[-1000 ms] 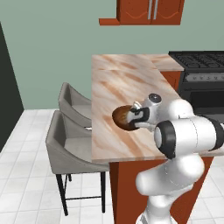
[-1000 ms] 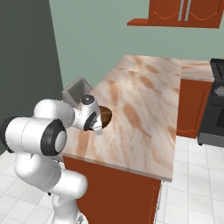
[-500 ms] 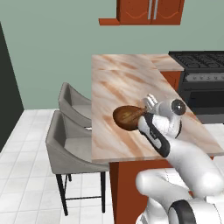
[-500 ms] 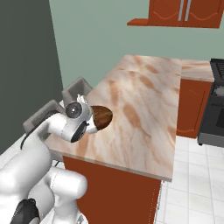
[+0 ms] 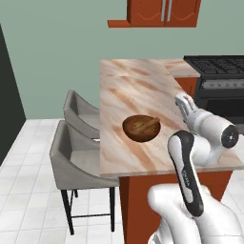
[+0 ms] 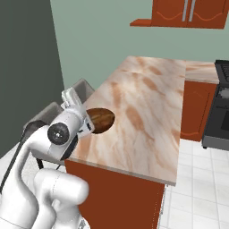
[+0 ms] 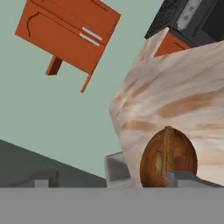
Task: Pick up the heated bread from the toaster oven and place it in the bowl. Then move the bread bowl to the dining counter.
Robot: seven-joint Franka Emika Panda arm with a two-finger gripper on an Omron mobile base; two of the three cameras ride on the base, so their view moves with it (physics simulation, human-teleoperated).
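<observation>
The dark-brown wooden bowl (image 5: pixel 141 127) (image 6: pixel 99 120) stands on the dining counter (image 5: pixel 138 88) (image 6: pixel 147 103), near its stool-side edge. In the hand view the bowl (image 7: pixel 168 155) lies just ahead, a lighter bar running across it. My gripper (image 5: pixel 183 101) (image 6: pixel 69 96) (image 7: pixel 114 182) is open and hangs apart from the bowl, up and to its side, with nothing between its fingertips (image 7: pixel 187 178). The bread is the lighter bar inside the bowl. The toaster oven is out of view.
Two grey padded stools (image 5: pixel 78 112) (image 5: pixel 71 157) stand along the counter's left side. A black stove range (image 5: pixel 219 71) (image 6: pixel 221 107) sits beyond the counter's far right corner, with red wall cabinets (image 5: pixel 162 12) above. My own arm (image 5: pixel 190 176) rises close to the counter's near edge.
The jaws have opened and let go of the bowl, which stays where it was on the counter. The hand has drawn back from it as the arm swung.
</observation>
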